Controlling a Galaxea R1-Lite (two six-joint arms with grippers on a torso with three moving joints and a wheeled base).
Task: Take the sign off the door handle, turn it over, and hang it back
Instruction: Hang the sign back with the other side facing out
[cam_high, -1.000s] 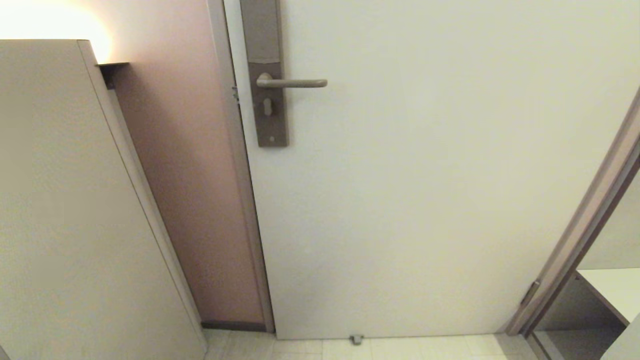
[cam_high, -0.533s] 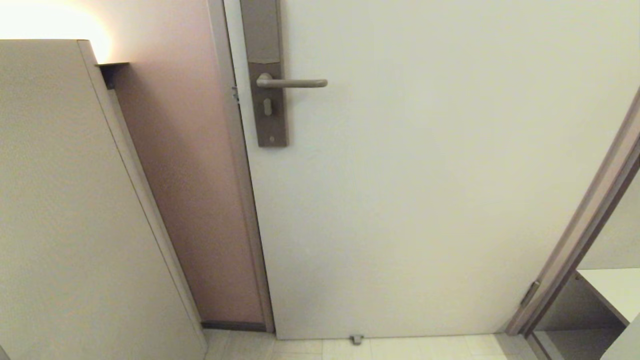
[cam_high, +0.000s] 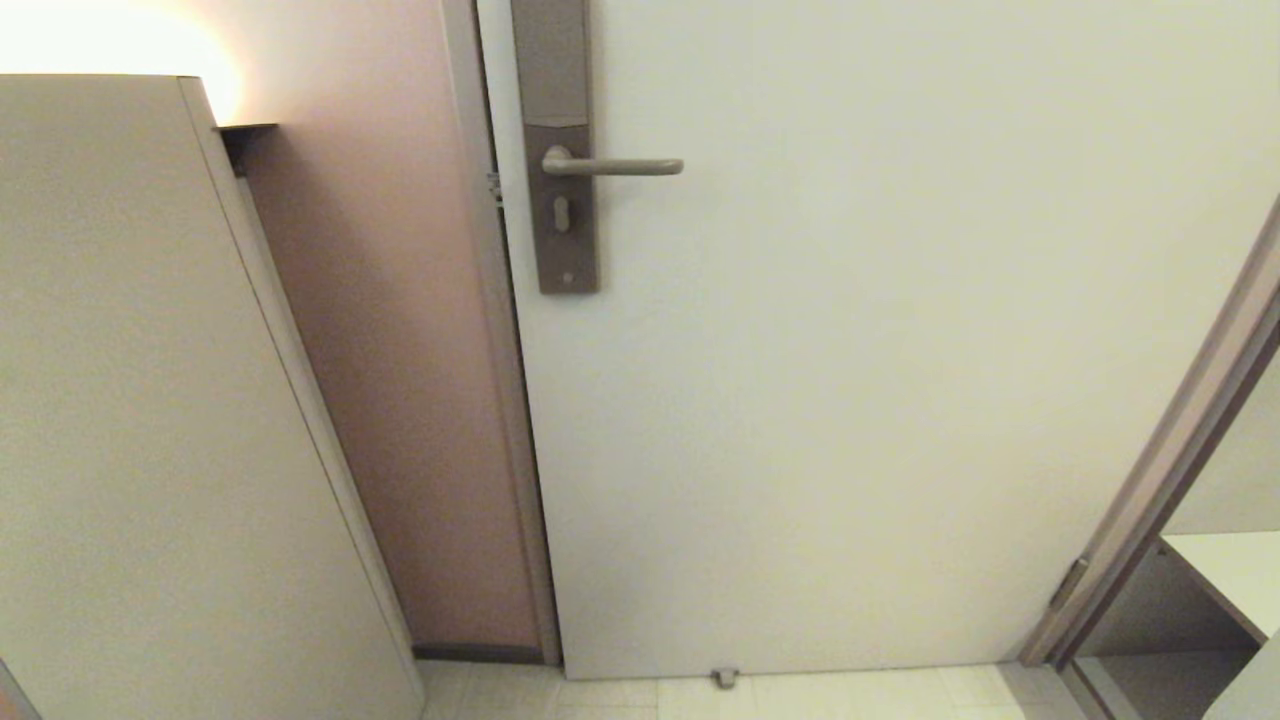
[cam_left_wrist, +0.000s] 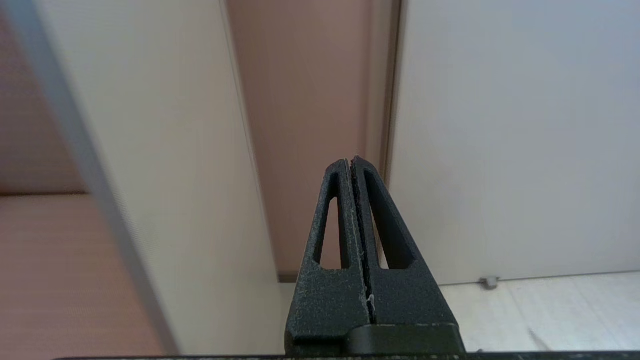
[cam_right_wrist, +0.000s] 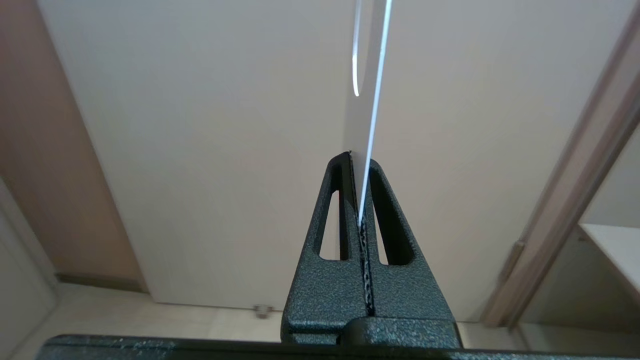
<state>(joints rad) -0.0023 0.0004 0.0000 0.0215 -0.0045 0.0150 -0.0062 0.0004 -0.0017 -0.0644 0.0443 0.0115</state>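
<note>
Right wrist view: sign (cam_right_wrist: 370, 100) edge-on, face unreadable, in clamped right gripper (cam_right_wrist: 358, 165) jaws; left gripper (cam_left_wrist: 351, 165) jaws closed, empty.

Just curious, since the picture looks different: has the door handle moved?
No. The door handle sits unchanged on its backplate; the whole view slid, so the camera moved.

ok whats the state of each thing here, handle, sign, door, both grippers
door handle: level, bare, nothing hanging on it
sign: off the handle, seen edge-on, pinched in the right gripper
door: looks closed at the latch side
right gripper: shut on the sign
left gripper: shut, empty, out of the head view
</note>
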